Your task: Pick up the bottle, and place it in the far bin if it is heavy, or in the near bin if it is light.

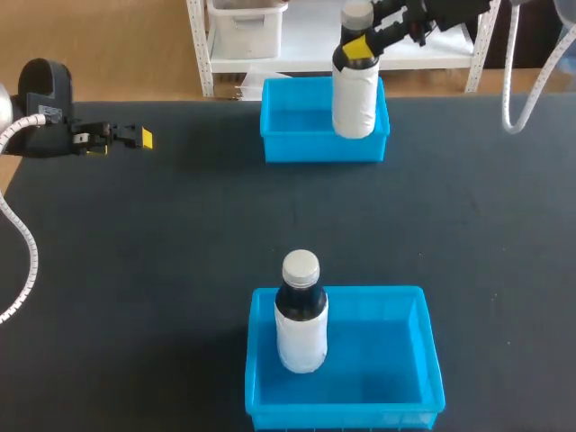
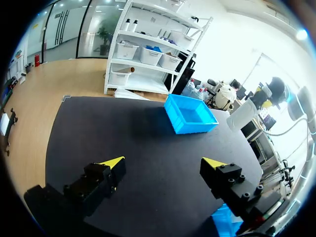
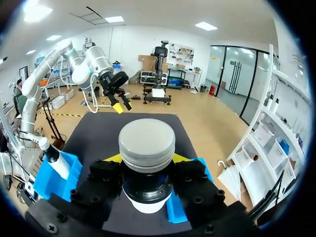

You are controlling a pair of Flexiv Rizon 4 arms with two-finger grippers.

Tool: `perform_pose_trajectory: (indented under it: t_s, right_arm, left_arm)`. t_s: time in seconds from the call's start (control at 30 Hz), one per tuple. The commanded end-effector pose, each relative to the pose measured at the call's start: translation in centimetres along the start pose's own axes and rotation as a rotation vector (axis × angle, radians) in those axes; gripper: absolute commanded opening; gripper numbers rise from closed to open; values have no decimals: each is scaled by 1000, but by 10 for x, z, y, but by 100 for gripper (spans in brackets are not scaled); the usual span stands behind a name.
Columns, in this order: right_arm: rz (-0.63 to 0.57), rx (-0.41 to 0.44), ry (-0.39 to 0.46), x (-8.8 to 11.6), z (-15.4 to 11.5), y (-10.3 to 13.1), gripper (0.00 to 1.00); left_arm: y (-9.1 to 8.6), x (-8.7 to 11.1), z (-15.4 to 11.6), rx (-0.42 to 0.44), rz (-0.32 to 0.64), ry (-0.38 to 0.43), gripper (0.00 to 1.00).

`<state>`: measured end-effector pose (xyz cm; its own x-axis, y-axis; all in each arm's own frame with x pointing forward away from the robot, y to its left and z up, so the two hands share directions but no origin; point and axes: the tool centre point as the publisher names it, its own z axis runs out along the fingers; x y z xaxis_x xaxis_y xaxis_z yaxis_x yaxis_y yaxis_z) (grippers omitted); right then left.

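My right gripper point(image 1: 360, 47) is shut on the neck of a white-labelled bottle point(image 1: 355, 103) with a grey cap, holding it upright at the right side of the far blue bin point(image 1: 297, 148). Whether the bottle's base touches the bin floor cannot be told. In the right wrist view the cap point(image 3: 147, 143) fills the space between the fingers of the right gripper point(image 3: 147, 165). My left gripper point(image 2: 164, 163) stands open and empty over the table's left side, far from both bins. From there the held bottle point(image 2: 242, 113) shows beside the far bin point(image 2: 190, 116).
A second, similar bottle point(image 1: 301, 315) with a dark neck stands upright at the left side of the near blue bin point(image 1: 396, 360). The black tabletop point(image 1: 180, 234) stretches between the two bins and around the left gripper point(image 1: 135, 137).
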<state>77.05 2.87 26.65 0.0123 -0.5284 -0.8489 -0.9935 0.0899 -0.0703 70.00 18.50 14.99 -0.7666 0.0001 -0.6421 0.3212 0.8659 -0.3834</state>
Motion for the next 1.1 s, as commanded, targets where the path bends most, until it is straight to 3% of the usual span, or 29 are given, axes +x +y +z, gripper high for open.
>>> perform_pose_trajectory:
  t_s: [0.03, 0.53, 1.1]
  right_arm:
    - [-7, -24, 10, -8, 5, -25, 0]
    - [-82, -83, 15, -9, 53, -98, 0]
    - [-58, -142, -19, 21, 109, -137, 0]
  left_arm:
    - [0, 0, 0, 0, 0, 0, 100]
    - [0, 0, 0, 0, 0, 0, 100]
    - [0, 0, 0, 0, 0, 0, 100]
